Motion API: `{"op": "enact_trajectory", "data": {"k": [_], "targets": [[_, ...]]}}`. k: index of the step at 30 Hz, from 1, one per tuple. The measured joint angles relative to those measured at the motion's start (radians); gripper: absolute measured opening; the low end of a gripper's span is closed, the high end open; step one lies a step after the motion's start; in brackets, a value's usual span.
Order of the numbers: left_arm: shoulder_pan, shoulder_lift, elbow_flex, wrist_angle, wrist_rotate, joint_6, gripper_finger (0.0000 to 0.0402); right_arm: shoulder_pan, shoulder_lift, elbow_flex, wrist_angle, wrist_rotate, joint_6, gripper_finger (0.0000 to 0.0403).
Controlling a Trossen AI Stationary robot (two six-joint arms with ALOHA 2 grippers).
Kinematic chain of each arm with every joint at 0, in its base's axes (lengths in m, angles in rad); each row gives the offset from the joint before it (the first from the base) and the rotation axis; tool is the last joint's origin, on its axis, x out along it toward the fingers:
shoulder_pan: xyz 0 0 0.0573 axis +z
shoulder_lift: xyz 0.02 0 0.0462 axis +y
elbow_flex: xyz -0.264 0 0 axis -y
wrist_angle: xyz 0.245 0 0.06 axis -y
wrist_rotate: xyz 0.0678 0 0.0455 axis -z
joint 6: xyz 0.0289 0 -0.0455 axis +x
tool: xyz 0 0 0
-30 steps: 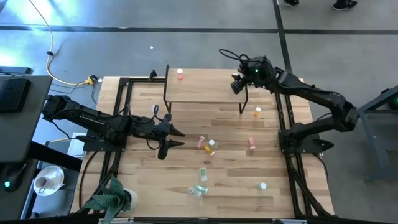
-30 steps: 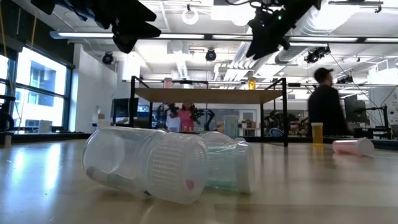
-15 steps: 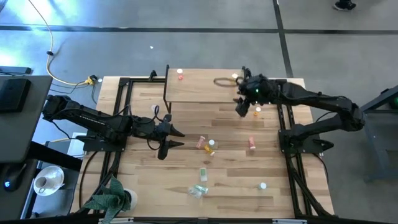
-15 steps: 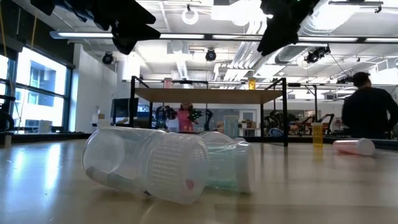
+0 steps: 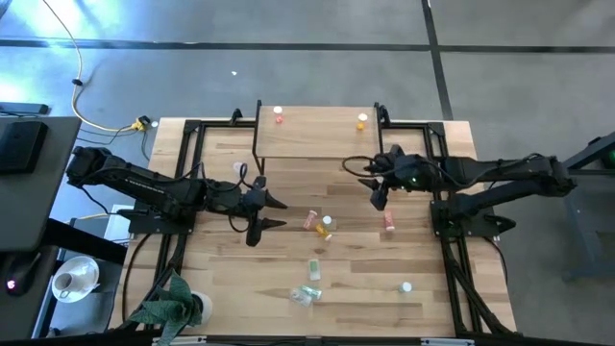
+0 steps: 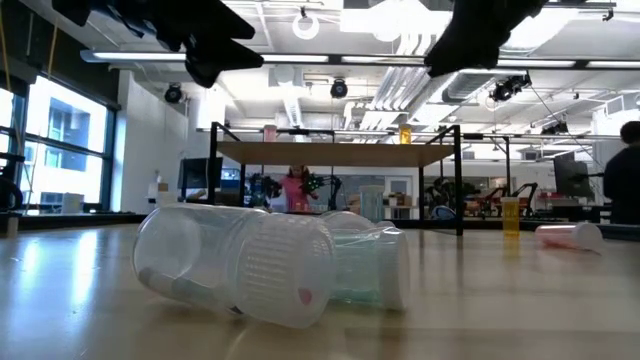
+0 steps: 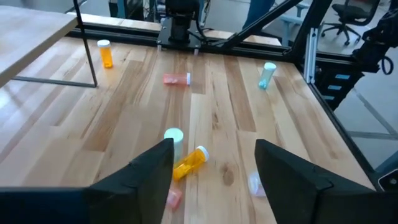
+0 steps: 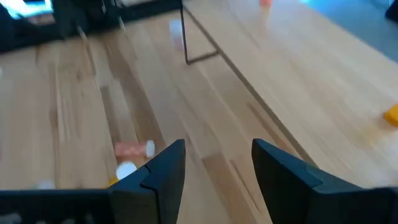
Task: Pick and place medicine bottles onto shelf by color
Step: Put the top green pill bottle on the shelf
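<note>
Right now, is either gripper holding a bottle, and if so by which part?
Nothing is held. The left gripper and the right gripper are both part open with nothing gripped between their fingers, above the bottles lying on the table.

Shelf (image 5: 317, 135) light wood; on it one red bottle (image 5: 279, 116), one orange bottle (image 5: 361, 122), both white-capped.

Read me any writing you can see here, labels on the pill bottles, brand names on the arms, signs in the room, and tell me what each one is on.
None can be read.
Medicine bottles: any label print is too small to read.
Left gripper and right gripper: no markings visible.
Shelf: bare wood, no text.
Room behind the table: no legible signs.
</note>
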Motion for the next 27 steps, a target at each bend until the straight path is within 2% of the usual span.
{"op": "enact_trajectory", "data": {"k": [4, 11, 17, 21, 27], "targets": [[0.0, 0.06, 0.0, 0.08, 0.0, 0.053, 0.0237, 0.061, -0.013, -0.035, 0.103, 0.073, 0.001, 0.0177], [0.0, 0.224, 0.0, 0.279, 0.003, 0.167, 0.0241, 0.126, -0.011, -0.036, 0.208, 0.213, -0.057, 0.0177], [0.014, 0.355, 0.0, 0.428, -0.005, 0.176, 0.0241, 0.16, -0.011, -0.036, 0.216, 0.303, -0.056, 0.0177], [0.035, 0.421, 0.001, 0.514, -0.005, 0.175, 0.0241, 0.183, -0.011, -0.036, 0.216, 0.307, -0.051, 0.0177], [0.055, 0.517, 0.064, 0.52, 0.019, 0.149, 0.0241, 0.214, -0.011, -0.036, 0.214, 0.307, -0.031, 0.0177]]}}
